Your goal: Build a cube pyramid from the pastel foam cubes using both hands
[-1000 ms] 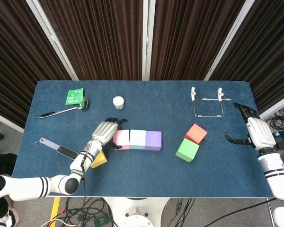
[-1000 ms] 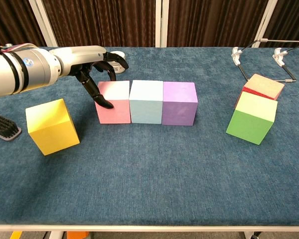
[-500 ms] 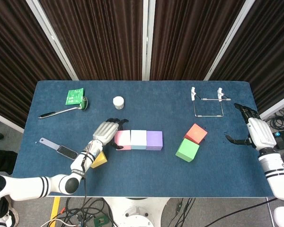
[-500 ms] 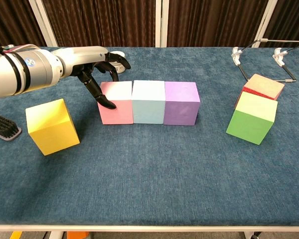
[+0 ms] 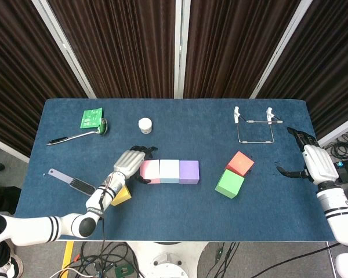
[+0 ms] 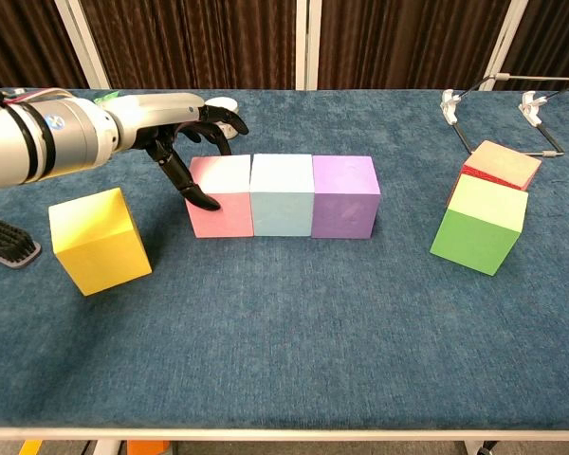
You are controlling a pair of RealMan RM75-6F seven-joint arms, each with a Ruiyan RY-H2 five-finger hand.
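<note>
The left hand (image 6: 185, 142) is reaching its spread fingertips toward the far side of the pink cube (image 6: 221, 195), thumb tip on the front face, holding nothing. Just past the pink cube, away from the hand, the blue cube (image 6: 282, 193) and the purple cube (image 6: 345, 195) are sitting flush against it in a row, which looks like the pyramid's base. The yellow cube (image 6: 99, 240) is lying just below the left wrist, toward the table's near edge, so it is probably the next piece for that hand. The right hand (image 5: 313, 162) is hovering with fingers apart and empty at the table's far right edge; the red cube (image 5: 240, 163) and green cube (image 5: 229, 183) are lying inboard of it, touching each other. Being foam, the cubes should be light and squashy with a matte, grippy skin, so a gentle pinch across two opposite side faces should be enough; squeezing harder is likely to dent them, and the row is likely to slide when nudged.
</note>
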